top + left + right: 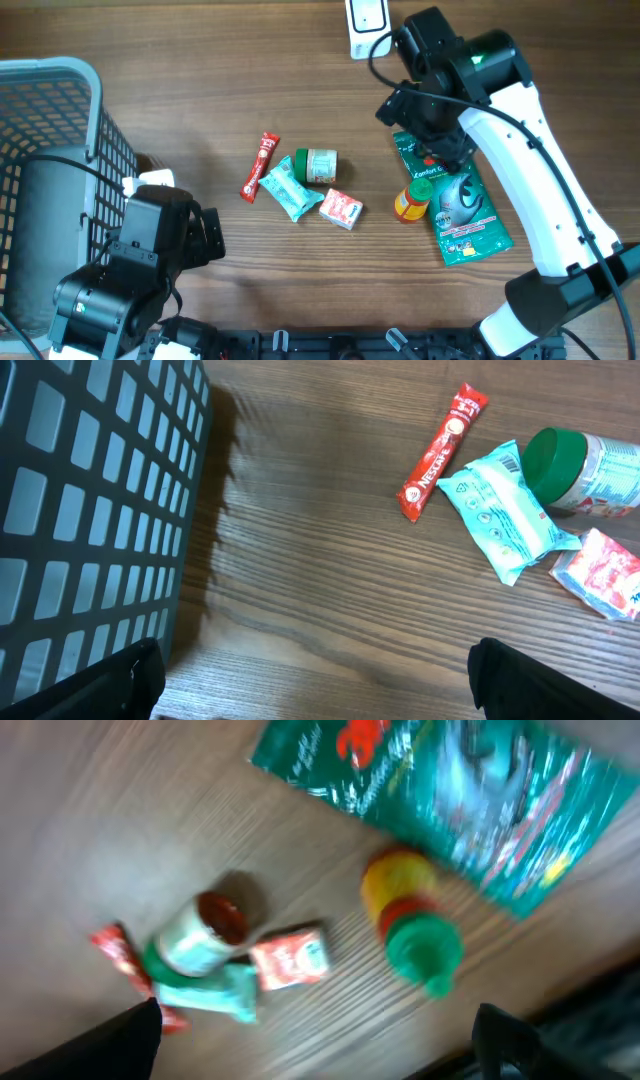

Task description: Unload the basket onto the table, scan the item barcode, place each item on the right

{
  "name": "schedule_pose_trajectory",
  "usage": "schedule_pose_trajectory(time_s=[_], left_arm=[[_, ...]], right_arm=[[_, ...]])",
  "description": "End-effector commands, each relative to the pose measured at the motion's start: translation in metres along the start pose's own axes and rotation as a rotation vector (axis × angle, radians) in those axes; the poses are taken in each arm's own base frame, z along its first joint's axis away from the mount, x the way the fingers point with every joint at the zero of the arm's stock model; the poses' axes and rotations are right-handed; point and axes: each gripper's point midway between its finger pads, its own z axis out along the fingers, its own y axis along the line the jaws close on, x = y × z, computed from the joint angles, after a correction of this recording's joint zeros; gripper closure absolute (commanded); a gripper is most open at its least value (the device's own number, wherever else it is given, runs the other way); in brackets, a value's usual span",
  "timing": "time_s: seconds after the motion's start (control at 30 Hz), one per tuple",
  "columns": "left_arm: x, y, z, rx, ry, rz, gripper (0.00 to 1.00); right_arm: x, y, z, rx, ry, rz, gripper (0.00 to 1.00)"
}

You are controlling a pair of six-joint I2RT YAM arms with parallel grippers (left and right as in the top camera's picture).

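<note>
Here, the right end effector [318,1045] hangs with its fingers wide apart and nothing between them, directly over a yellow bottle [410,920] with a green cap. The bottle stands upright on the surface [200,60], touching the edge of a flat green pouch [462,215]. These two are the nearest candidates for the item; which one is meant cannot be told. The left end effector [325,685] is likewise spread and empty, high over bare wood beside the grey basket [60,70].

Progress, as judged: no item is held and none is presented to the white scanner [367,18] at the far edge of the surface, so both the pick-up and the scan appear to remain. No barcode can be made out on the bottle or the pouch; the right wrist view is blurred.

Surroundings: left of the bottle sits a loose cluster, namely a small red-and-white packet [341,208], a jar [318,165] with a green lid, a teal packet [288,190] touching the jar, and a red stick sachet [260,167]. The small packet is near the bottle but apart from it. The right arm's own cable runs close to the scanner and may crowd the approach.
</note>
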Motion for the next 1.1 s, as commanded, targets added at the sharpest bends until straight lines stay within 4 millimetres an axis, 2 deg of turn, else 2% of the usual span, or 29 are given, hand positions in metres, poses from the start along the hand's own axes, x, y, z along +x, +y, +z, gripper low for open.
schedule_pose_trajectory(time_s=[0.0, 0.13, 0.27, 0.3, 0.37, 0.43, 0.5, 0.53, 0.6, 0.67, 0.87, 0.97, 1.07], left_arm=[[0.000, -0.001, -0.001, 0.007, -0.001, -0.016, 0.00], [0.000, -0.001, -0.001, 0.007, -0.001, -0.016, 0.00], [0.000, -0.001, -0.001, 0.007, -0.001, -0.016, 0.00], [0.000, -0.001, -0.001, 0.007, -0.001, -0.016, 0.00], [0.000, -0.001, -0.001, 0.007, -0.001, -0.016, 0.00], [0.000, -0.001, -0.001, 0.007, -0.001, -0.016, 0.00], [0.000, -0.001, -0.001, 0.007, -0.001, -0.016, 0.00], [0.000, -0.001, -0.001, 0.007, -0.001, -0.016, 0.00], [0.000, -0.001, -0.001, 0.007, -0.001, -0.016, 0.00], [0.000, -0.001, -0.001, 0.007, -0.001, -0.016, 0.00], [0.000, -0.001, -0.001, 0.007, -0.001, -0.016, 0.00], [0.000, -0.001, -0.001, 0.007, -0.001, -0.016, 0.00], [0.000, -0.001, -0.001, 0.007, -0.001, -0.016, 0.00]], right_arm=[[0.008, 0.002, -0.004, -0.018, 0.057, 0.424, 0.00], [0.004, -0.001, -0.011, -0.035, 0.035, 0.392, 0.00], [0.001, -0.016, -0.050, -0.153, -0.023, 0.306, 0.00], [0.003, -0.023, -0.062, -0.190, -0.031, 0.297, 0.00], [0.006, -0.038, -0.075, -0.227, -0.046, 0.322, 0.00], [0.011, -0.058, -0.074, -0.223, -0.048, 0.394, 0.00], [0.019, -0.081, -0.060, -0.179, -0.034, 0.514, 0.00], [0.022, -0.095, -0.047, -0.135, -0.035, 0.608, 0.00], [0.024, -0.102, -0.027, -0.103, -0.040, 0.656, 0.00], [0.026, -0.095, -0.008, -0.100, -0.025, 0.581, 0.00], [0.024, -0.075, 0.024, -0.054, 0.004, 0.607, 0.00], [0.026, -0.061, 0.050, 0.014, 0.040, 0.596, 0.00], [0.028, -0.057, 0.070, 0.079, 0.085, 0.591, 0.01]])
